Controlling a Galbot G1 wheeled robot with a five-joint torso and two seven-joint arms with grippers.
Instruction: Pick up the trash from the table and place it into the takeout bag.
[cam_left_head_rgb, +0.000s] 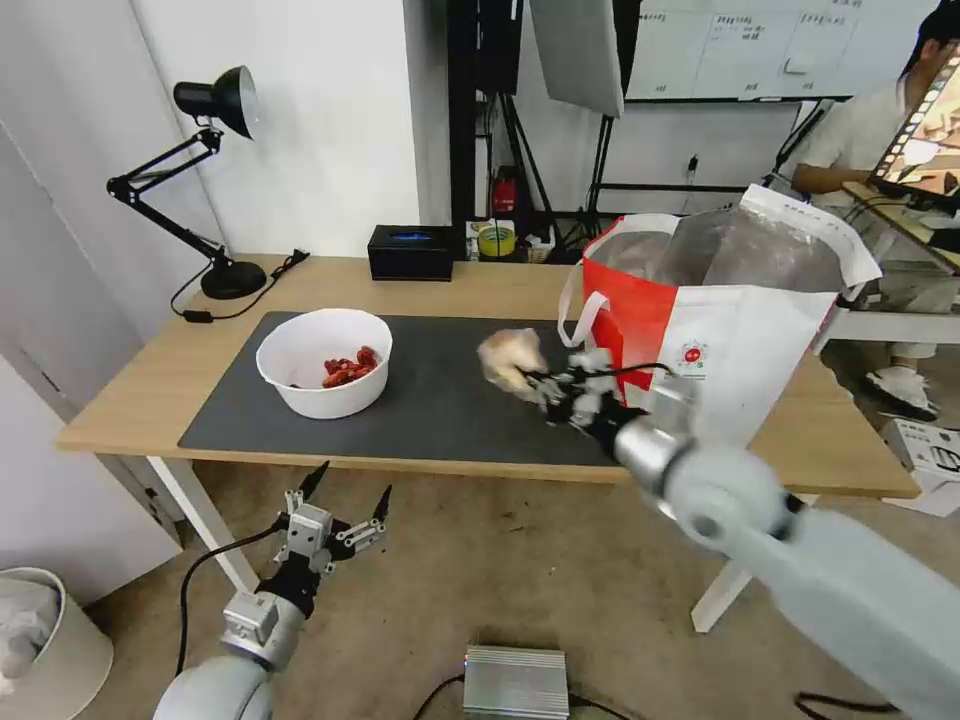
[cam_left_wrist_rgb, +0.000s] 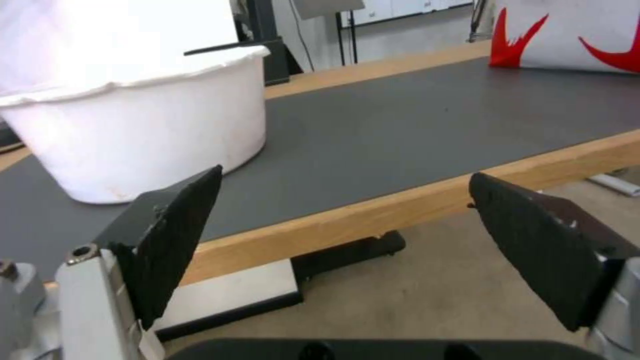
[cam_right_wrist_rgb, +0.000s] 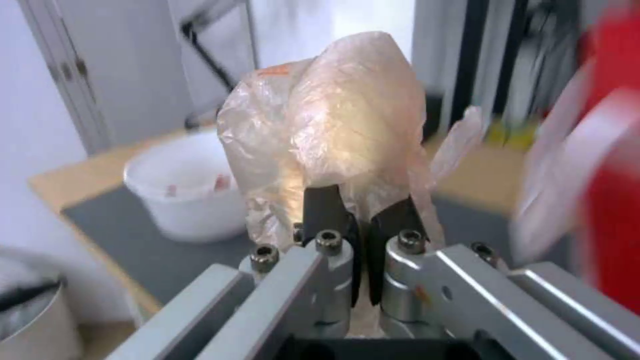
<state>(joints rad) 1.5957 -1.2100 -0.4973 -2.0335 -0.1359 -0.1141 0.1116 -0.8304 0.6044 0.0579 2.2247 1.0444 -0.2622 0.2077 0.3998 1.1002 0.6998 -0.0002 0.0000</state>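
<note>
Low in front of the counter's near edge, the left gripper hangs with its black textured jaws spread wide and nothing between them. Above the dark grey rectangular mat, the right gripper has its jaws clenched on the beige ball in crinkled clear plastic wrap; in the right wrist view the wrap bulges up beyond the two dark jaw tips, which pinch its lower folds close together. The ball is held in the air above the mat, between the bowl and the bag, nearer the bag.

On the mat's left part stands the white round plastic bowl, smooth-walled, holding a small heap of red scraps. To the right on the light wooden counter stands the large boxy red-and-white takeout bag, open at the top, with creased silver foil lining, a white loop handle and a small round red logo; what is inside cannot be made out. Farther back on the counter sit a black rectangular box and a black jointed desk lamp.
</note>
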